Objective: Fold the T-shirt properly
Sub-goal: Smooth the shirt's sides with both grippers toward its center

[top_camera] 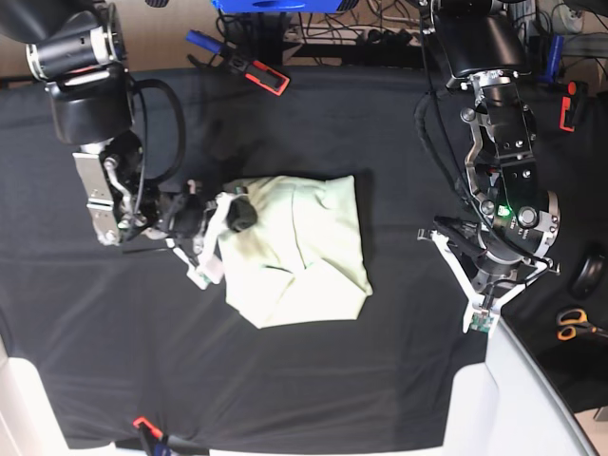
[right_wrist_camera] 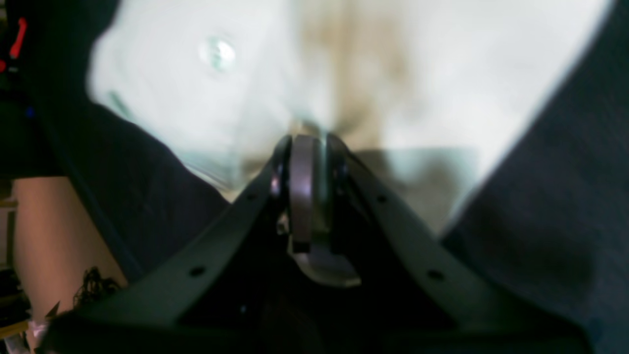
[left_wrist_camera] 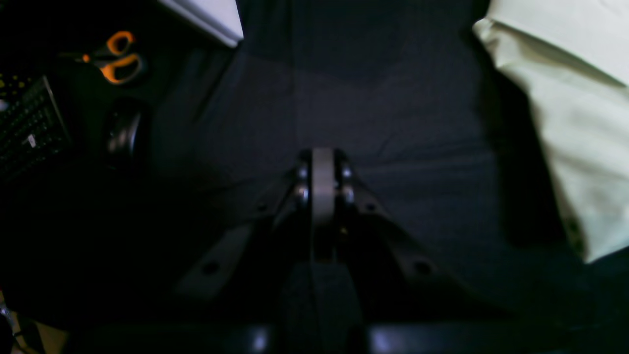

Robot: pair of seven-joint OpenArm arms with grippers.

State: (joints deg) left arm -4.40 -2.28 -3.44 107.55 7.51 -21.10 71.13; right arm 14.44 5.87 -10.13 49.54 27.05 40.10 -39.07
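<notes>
The pale mint-green T-shirt [top_camera: 304, 252] lies partly folded into a compact bundle at the middle of the black table covering [top_camera: 285, 389]. My right gripper [top_camera: 236, 213] is at the shirt's left edge and is shut on a pinch of the cloth; in the right wrist view the closed fingers [right_wrist_camera: 309, 140] bite into the blurred T-shirt [right_wrist_camera: 393, 64]. My left gripper [top_camera: 483, 318] hangs over bare black cloth to the right of the shirt, shut and holding nothing. From the left wrist, the closed gripper [left_wrist_camera: 323, 157] points at the dark covering, with the T-shirt [left_wrist_camera: 580, 123] off to one side.
Orange-handled scissors [top_camera: 573, 325] lie at the right edge, also seen as scissors [left_wrist_camera: 118, 56] near a dark round object [left_wrist_camera: 125, 132]. A red and black clamp [top_camera: 264, 74] sits at the back. A white surface [top_camera: 532, 399] borders the front right corner.
</notes>
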